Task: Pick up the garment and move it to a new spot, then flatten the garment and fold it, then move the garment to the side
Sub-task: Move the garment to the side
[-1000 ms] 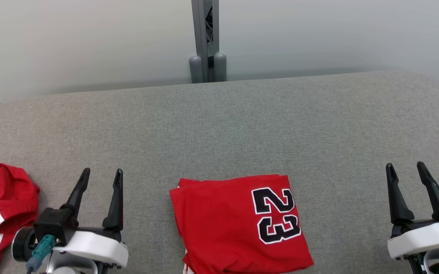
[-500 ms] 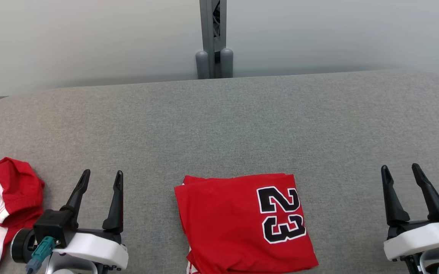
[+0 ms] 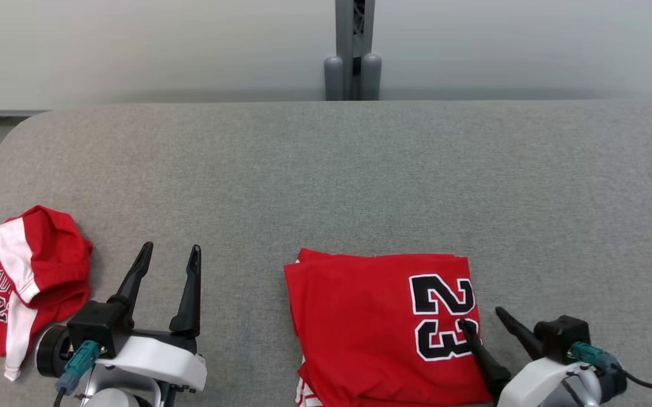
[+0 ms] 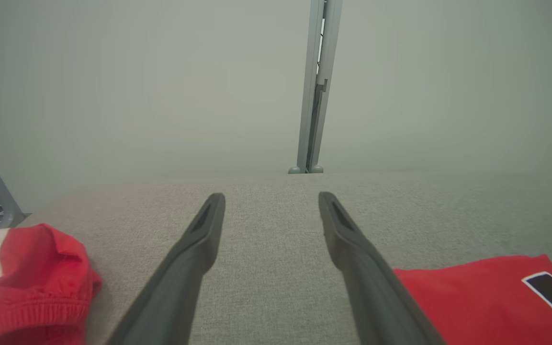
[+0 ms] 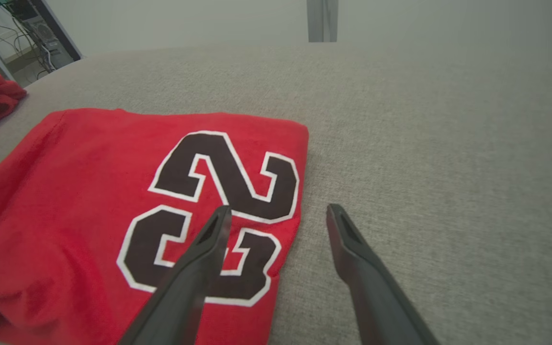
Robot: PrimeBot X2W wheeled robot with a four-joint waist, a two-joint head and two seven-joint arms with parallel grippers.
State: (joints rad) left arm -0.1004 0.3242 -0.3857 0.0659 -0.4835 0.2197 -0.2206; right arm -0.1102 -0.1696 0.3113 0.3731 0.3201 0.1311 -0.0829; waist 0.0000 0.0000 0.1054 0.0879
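Two red garments lie on the grey cloth-covered table point(image 3: 326, 169). Farthest left is the crumpled red and white garment point(image 3: 26, 277). On it I can read dark letters "BU" above a "2"; the rest of that print is lost in a fold.

Next comes my left gripper point(image 3: 170, 249). Its jaws are wide apart and hold nothing. It points away from me over bare table, between the two garments, and touches neither.

Right of centre, at the near edge of the table, lies the folded red garment point(image 3: 371, 322), flat, with its layered edges showing on its left side. Near its right edge is a black number 23 point(image 3: 444, 316) outlined in white, the 2 farther from me and the 3 nearer.

My right gripper point(image 3: 479, 316) sits at that edge, jaws apart and clamped on nothing. One finger point(image 5: 199, 258) lies over the 3 and the other point(image 5: 352, 258) over bare table just beside the cloth, so the garment's right edge runs between them. Whether that first finger actually touches the cloth I cannot tell.
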